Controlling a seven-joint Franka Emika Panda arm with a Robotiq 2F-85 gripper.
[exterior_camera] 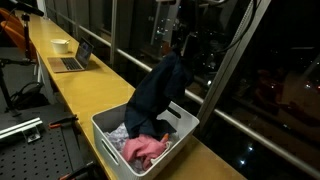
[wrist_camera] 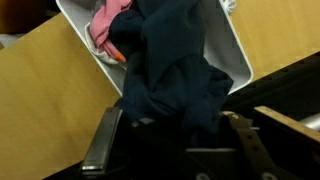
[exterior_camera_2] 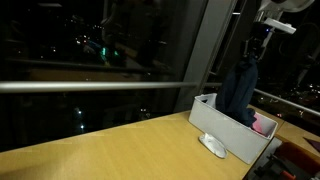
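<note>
A dark navy garment (exterior_camera: 158,92) hangs from my gripper (exterior_camera: 180,48) above a white laundry basket (exterior_camera: 115,150) on a long yellow wooden counter. Its lower end trails into the basket. In the wrist view the navy garment (wrist_camera: 175,75) fills the space between my fingers (wrist_camera: 172,135), which are shut on it. Pink clothing (exterior_camera: 146,150) lies in the basket; it also shows in the wrist view (wrist_camera: 105,25). In an exterior view the garment (exterior_camera_2: 238,88) hangs over the basket (exterior_camera_2: 222,135) with the gripper (exterior_camera_2: 252,48) above it.
An open laptop (exterior_camera: 72,58) and a white bowl (exterior_camera: 60,45) sit farther along the counter (exterior_camera: 90,95). Dark windows with a railing run along the counter's far side. A metal breadboard table (exterior_camera: 30,150) stands beside the basket.
</note>
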